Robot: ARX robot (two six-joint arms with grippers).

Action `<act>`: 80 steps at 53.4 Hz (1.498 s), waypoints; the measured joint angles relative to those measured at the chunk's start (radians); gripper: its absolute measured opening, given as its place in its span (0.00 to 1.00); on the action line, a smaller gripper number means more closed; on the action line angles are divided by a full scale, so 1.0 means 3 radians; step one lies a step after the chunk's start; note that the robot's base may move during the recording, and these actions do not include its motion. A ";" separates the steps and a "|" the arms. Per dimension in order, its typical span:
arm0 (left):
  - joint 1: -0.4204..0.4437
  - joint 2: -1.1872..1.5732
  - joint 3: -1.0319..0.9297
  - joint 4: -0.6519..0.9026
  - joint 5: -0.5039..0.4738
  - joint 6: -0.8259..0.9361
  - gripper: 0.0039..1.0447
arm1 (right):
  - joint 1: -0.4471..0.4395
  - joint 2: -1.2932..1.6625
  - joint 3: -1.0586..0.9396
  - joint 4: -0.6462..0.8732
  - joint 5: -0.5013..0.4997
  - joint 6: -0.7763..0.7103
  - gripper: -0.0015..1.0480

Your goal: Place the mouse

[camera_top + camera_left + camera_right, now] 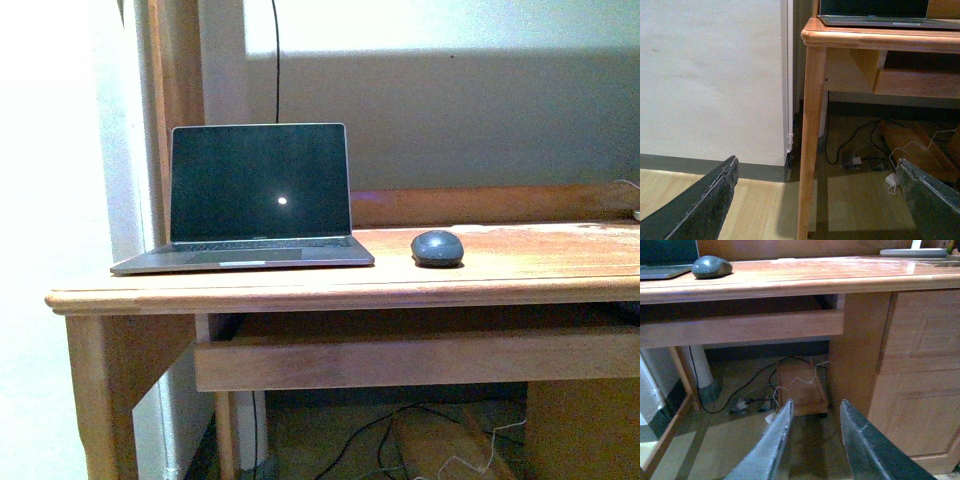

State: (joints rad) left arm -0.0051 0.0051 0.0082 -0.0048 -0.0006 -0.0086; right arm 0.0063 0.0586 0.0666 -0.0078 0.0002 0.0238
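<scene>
The dark grey rounded mouse rests on the wooden desk, just right of the open laptop. It also shows in the right wrist view as the mouse beside the laptop's corner. Neither arm appears in the front view. My left gripper is open, low near the floor, facing the desk's left leg, with nothing between its fingers. My right gripper is open and empty, below desk height, facing the space under the desk.
A slim drawer front runs under the desktop. A drawer cabinet forms the desk's right side. Cables and a wooden box lie on the floor under the desk. A white wall stands left of the desk.
</scene>
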 joint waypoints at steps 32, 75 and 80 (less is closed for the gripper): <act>0.0000 0.0000 0.0000 0.0000 0.0001 0.0001 0.93 | -0.0013 -0.0172 -0.0172 0.0019 -0.0003 -0.0061 0.03; 0.0000 0.0000 0.0000 0.0000 0.0000 0.0000 0.93 | -0.0014 -0.0173 -0.0172 0.0019 -0.0003 -0.0067 0.93; 0.0000 0.0000 0.0000 0.0000 0.0000 0.0000 0.93 | -0.0013 -0.0173 -0.0172 0.0019 -0.0003 -0.0066 0.93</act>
State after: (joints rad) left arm -0.0051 0.0051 0.0082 -0.0048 -0.0006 -0.0086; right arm 0.0025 0.0067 0.0151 -0.0021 -0.0006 0.0040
